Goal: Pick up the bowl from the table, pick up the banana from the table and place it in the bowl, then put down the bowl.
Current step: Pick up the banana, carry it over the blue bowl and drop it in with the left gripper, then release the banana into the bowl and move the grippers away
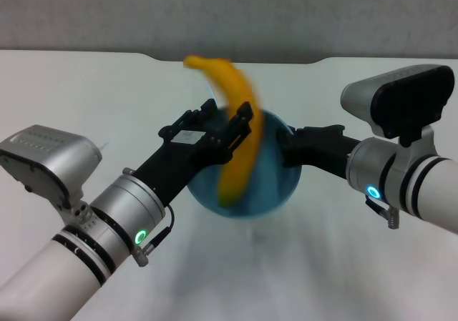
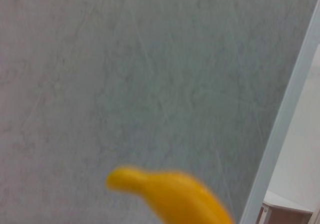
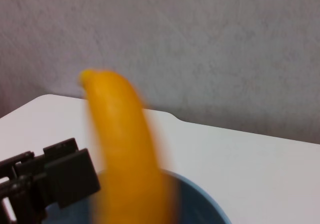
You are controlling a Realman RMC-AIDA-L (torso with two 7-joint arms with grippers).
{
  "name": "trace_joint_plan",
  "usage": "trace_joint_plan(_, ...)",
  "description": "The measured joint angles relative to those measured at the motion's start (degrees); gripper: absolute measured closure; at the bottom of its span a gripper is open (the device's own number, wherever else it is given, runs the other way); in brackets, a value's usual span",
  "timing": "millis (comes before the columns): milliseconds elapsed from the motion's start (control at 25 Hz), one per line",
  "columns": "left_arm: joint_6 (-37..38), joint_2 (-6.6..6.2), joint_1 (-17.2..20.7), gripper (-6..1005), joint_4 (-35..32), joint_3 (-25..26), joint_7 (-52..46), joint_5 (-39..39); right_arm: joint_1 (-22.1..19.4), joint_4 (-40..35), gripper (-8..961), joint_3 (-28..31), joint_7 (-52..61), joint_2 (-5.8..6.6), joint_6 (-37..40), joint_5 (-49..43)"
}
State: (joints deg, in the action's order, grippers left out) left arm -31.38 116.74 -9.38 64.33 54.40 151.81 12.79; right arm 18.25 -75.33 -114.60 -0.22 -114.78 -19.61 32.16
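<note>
The light-blue bowl (image 1: pixel 275 185) is held above the white table (image 1: pixel 86 92) by my right gripper (image 1: pixel 288 147), which is shut on its right rim. The yellow banana (image 1: pixel 240 146) stands steeply tilted, its lower end inside the bowl and its upper end pointing up and left. It is blurred while the fingers around it are sharp. My left gripper (image 1: pixel 223 119) is over the bowl's left side, fingers apart, with the banana against its right finger (image 1: pixel 243 121). The banana also shows in the left wrist view (image 2: pixel 175 196) and in the right wrist view (image 3: pixel 127 154), rising from the bowl (image 3: pixel 200 204).
The table's far edge has a shallow notch (image 1: pixel 236 60) against a grey wall (image 1: pixel 229 13). The bowl's shadow (image 1: pixel 257 228) falls on the tabletop below it. A pale frame edge (image 2: pixel 282 119) shows in the left wrist view.
</note>
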Motion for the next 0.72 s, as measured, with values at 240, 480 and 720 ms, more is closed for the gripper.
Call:
trace_joint_plan(240, 0.0, 0.06, 0.0, 284, 0.0, 0.0, 0.0, -0.3, -0.3, -0.3, 890, 0.1, -0.1, -0.01, 0.0, 0.0)
trace_joint_plan(480, -0.1, -0.02, 1.0, 132, 0.4, 1.2, 0.3, -0.3, -0.4, -0.2, 889, 0.1, -0.2, -0.01, 0.2, 0.0)
trace_joint_plan(720, 1.8, -0.34, 4.6, 122, 2.6, 5.6, 3.0, -2.9, -0.4, 0.9, 889, 1.4, -0.2, -0.01, -0.9, 0.3)
